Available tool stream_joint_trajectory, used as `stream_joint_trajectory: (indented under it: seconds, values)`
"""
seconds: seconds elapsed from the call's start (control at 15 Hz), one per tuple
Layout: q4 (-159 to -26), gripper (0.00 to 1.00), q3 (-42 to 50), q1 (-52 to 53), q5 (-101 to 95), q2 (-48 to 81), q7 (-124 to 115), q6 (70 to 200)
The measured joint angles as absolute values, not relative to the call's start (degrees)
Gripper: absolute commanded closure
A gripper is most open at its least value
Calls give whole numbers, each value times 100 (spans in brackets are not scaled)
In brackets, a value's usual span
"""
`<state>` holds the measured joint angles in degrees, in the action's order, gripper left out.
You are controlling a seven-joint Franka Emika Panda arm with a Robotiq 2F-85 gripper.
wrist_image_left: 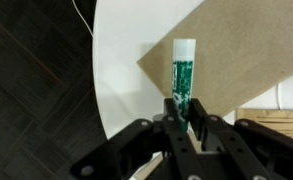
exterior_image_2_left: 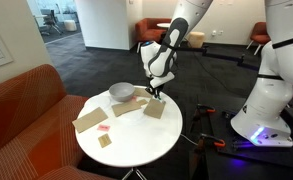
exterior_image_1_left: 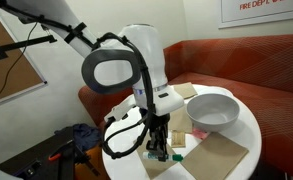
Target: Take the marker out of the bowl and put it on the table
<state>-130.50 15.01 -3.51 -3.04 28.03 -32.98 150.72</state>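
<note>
While gripper [wrist_image_left: 183,112] pinches green-and-white marker [wrist_image_left: 183,62] by middle, clear of bowl [exterior_image_1_left: 214,110], over brown paper [wrist_image_left: 241,50] near table [wrist_image_left: 118,80] edge: lower flat, release low, well inboard, no roll-off.

The scene is showing an office lounge. In an exterior view, a red-brown curved upholstered sofa [exterior_image_2_left: 26,100] is wrapping a round white-topped desk [exterior_image_2_left: 136,145], dark grey carpet tiles [exterior_image_2_left: 96,55] are covering the floor, and orange armchairs [exterior_image_2_left: 149,30] are standing beyond. A red-lettered white wall sign [exterior_image_1_left: 261,8] is hanging above the sofa.
</note>
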Motion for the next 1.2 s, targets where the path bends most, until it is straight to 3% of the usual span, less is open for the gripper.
stream_joint_trajectory:
  seconds: [0.27, 0.33, 0.87, 1.2]
  values:
    - [-13048, 95, 1501, -314, -304, 2908, -3285, 15171]
    - [-13048, 63, 1501, -308, -304, 2931, -3284, 15201]
    - [-13041, 2, 1504, -266, -301, 2993, -3284, 15264]
    - [-13034, 0, 1504, -244, -301, 2986, -3279, 15264]
